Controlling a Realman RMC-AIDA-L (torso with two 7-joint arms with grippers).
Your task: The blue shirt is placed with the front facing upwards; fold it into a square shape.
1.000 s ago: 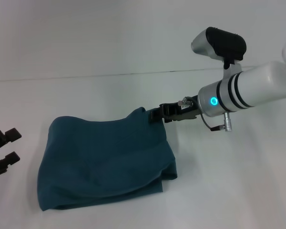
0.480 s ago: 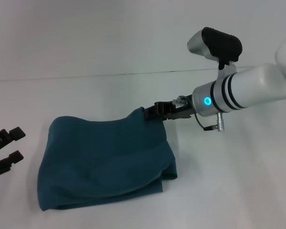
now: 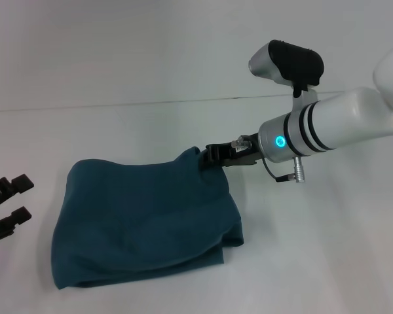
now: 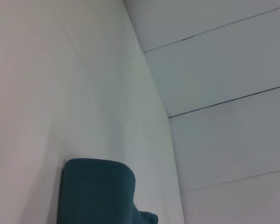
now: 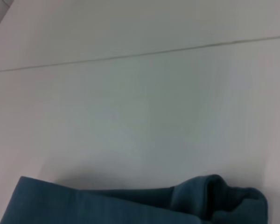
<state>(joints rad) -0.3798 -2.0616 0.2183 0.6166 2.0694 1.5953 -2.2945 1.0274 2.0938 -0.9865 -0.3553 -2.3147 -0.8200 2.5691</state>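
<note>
- The blue shirt lies folded into a rough, thick rectangle in the lower left-centre of the head view, on the white table; no lettering shows on its upper face.
- Its upper right corner is lifted into a small peak, while the lower right edge shows stacked layers bulging out.
- The right gripper sits at that raised corner, just right of centre in the frame, its dark fingers partly open and closing at the cloth of the shirt.
- The right arm runs from the gripper to the upper right edge, with a glowing blue ring on its wrist.
- In the right wrist view the shirt fills the bottom edge, one bunched fold at lower right.
- The left gripper rests at the far left edge of the head view, apart from the shirt, its two black fingers spread with a clear gap.
- The left wrist view shows a rounded shirt corner at the bottom.
</note>
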